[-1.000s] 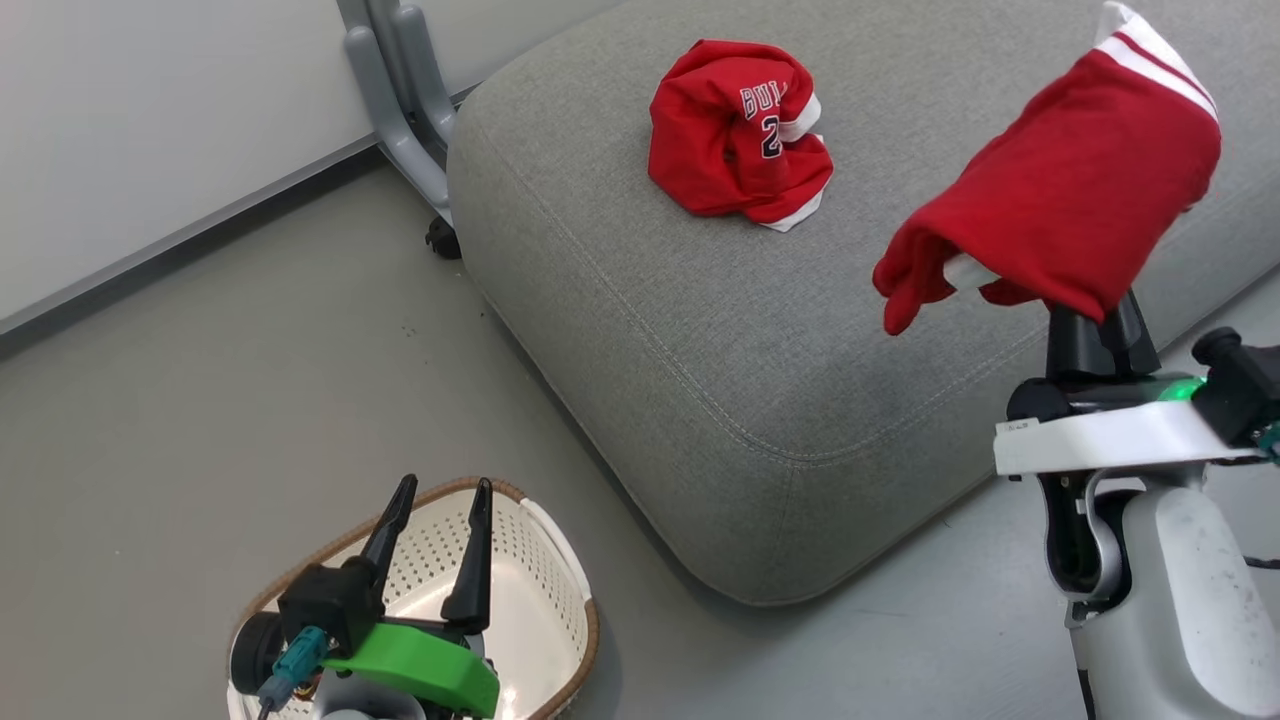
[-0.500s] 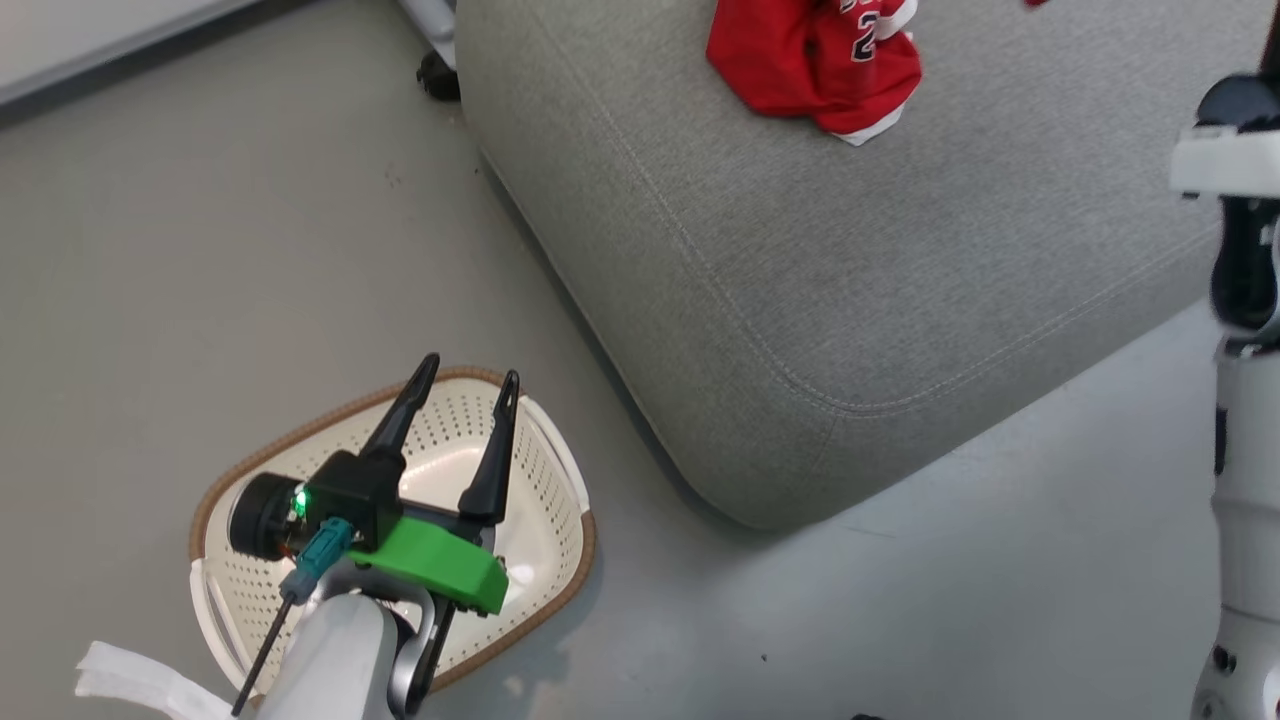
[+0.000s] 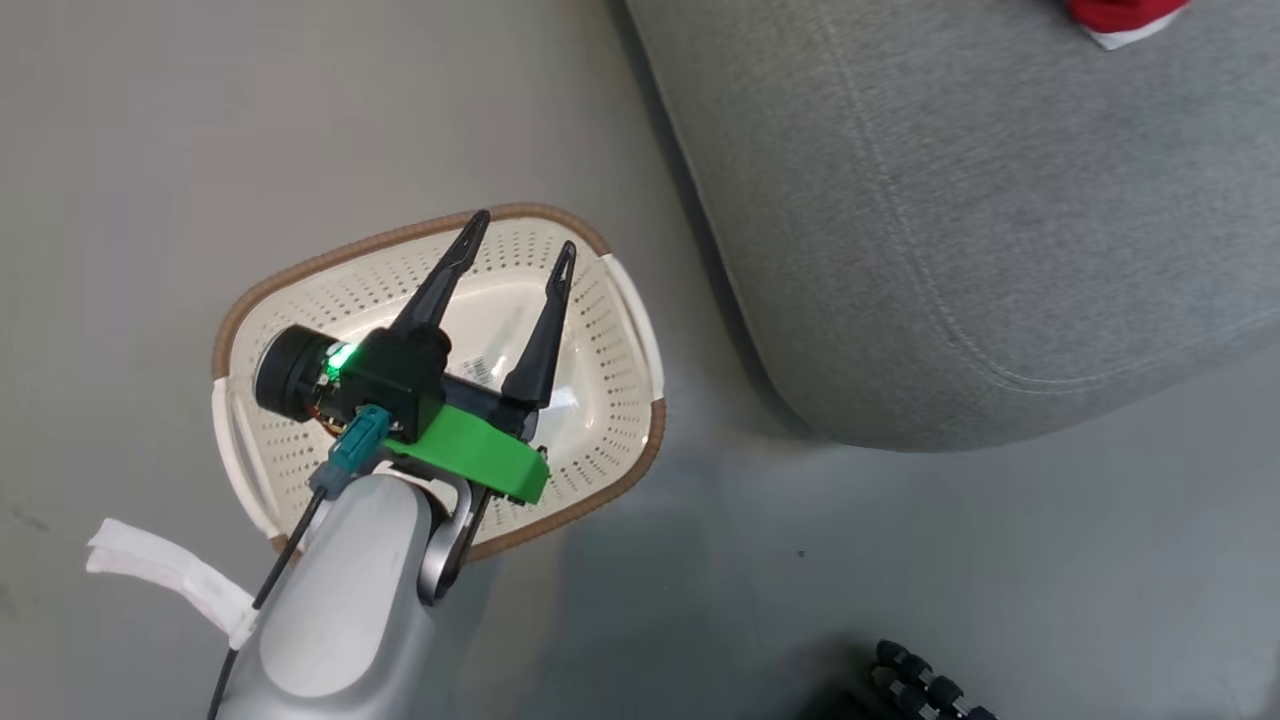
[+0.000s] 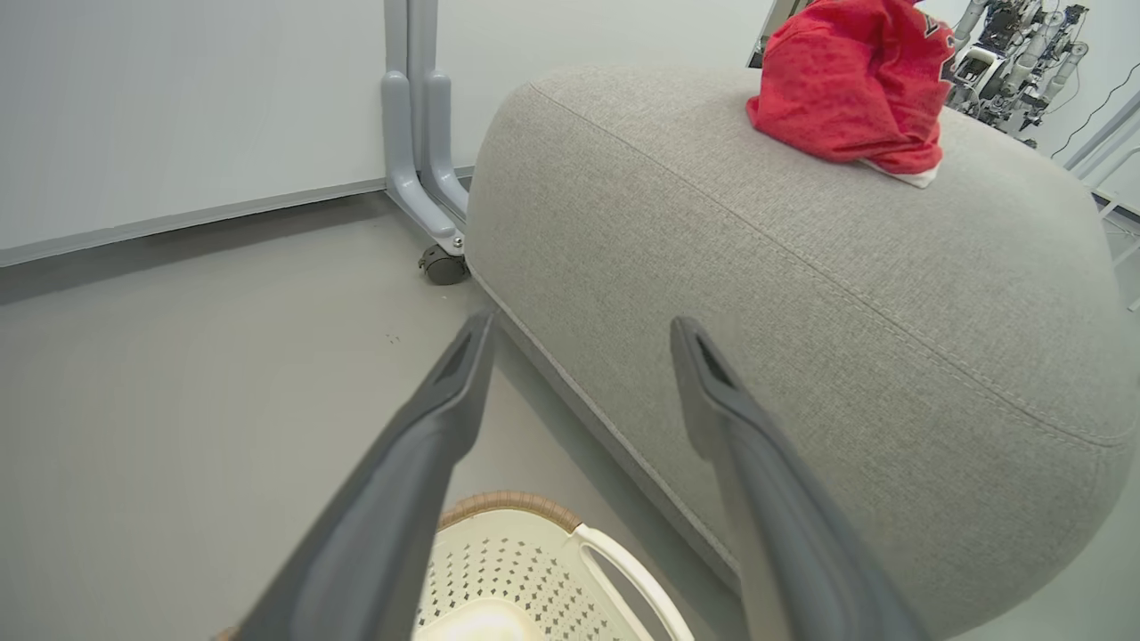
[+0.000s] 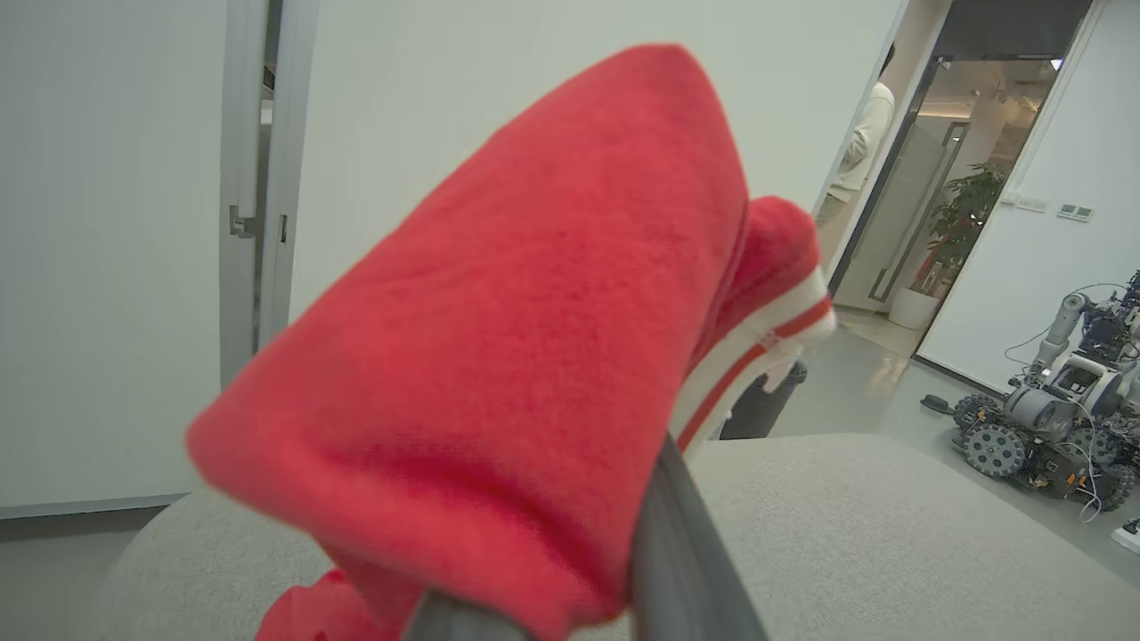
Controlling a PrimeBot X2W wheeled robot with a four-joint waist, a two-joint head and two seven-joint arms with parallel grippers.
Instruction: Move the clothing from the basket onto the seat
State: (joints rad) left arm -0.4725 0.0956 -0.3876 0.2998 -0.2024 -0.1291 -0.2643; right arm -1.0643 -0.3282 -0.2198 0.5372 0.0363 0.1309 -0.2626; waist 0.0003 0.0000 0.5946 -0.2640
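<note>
- Red cloth comes first: the striped garment [image 5: 499, 356] is draped over the right gripper [image 5: 570, 596]. Its fingers are almost closed and pinch the cloth from below, up in the air with the seat [image 5: 891, 534] under it.
- The jersey [image 4: 846, 89] lies in a heap on top of the seat, at 1 o'clock in the left wrist view.
- The left gripper [image 3: 522, 235] hovers over the basket [image 3: 300, 320] with its fingers spread wide and holds nothing.
- The basket sits on the floor, and in the head view the seat is near it, at 2 o'clock. The part of the basket I can see has no clothes in it.
- Step in hand: I think this is the last carry — the second garment is going to the seat.
- Next move: the right gripper needs to go down over a bare bit of the seat and open. The cloth wraps its fingers, so it may cling — a small shake could help.
- Count: two red garments, one basket, one seat, two grippers.
</note>
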